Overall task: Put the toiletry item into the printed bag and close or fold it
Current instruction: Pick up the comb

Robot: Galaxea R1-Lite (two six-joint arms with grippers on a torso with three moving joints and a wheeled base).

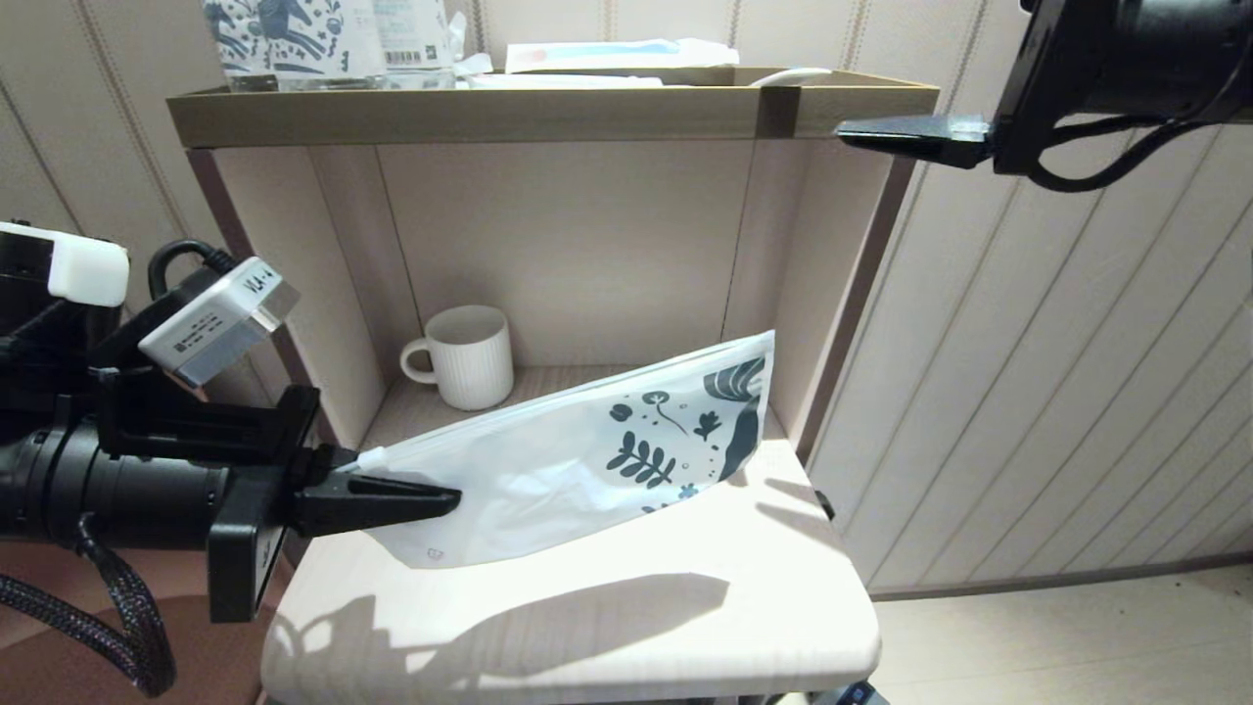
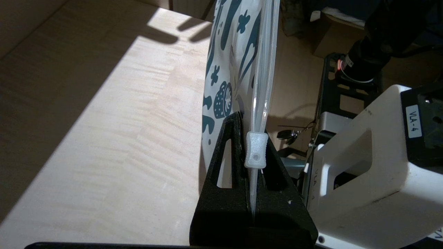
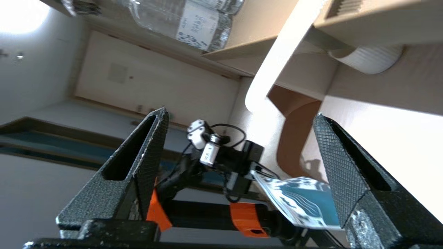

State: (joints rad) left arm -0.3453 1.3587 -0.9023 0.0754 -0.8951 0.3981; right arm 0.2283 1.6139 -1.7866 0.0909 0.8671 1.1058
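The printed bag (image 1: 587, 460) is a flat white pouch with dark-blue leaves at its right end. It slants over the pale wooden board (image 1: 607, 617), its far corner raised. My left gripper (image 1: 431, 501) is shut on the bag's left end. In the left wrist view the black fingers (image 2: 225, 166) pinch the zip strip at the small white slider (image 2: 256, 150). My right gripper (image 1: 852, 132) hangs high at the upper right by the top shelf edge, well apart from the bag. Its jaws stand open and empty in the right wrist view (image 3: 240, 114). The toiletry item is hidden.
A ribbed white mug (image 1: 470, 357) stands at the back of the alcove behind the bag. The top shelf (image 1: 548, 113) holds a horse-patterned package (image 1: 294, 39) and flat white packets (image 1: 617, 54). Panelled wall runs to the right.
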